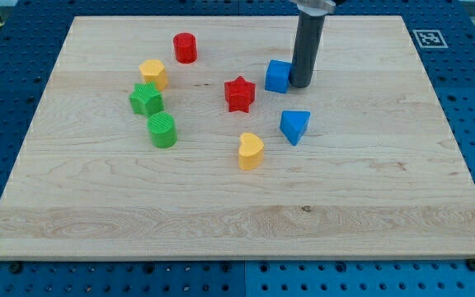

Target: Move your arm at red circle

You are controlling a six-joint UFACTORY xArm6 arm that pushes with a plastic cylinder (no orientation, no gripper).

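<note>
The red circle [185, 47] is a short red cylinder near the view's top, left of centre, on the wooden board [386, 198]. My tip [300, 84] is at the lower end of the dark rod, right beside the blue cube [278, 76], at its right side and seemingly touching it. The tip is well to the right of the red circle and slightly lower. A red star [239, 93] lies between them, lower down.
A yellow hexagon [153, 73], a green star [146, 99] and a green cylinder [162, 130] stand at the left. A yellow heart [251, 151] and a blue triangle [294, 126] lie below centre. A marker tag [427, 37] sits off the board's top right corner.
</note>
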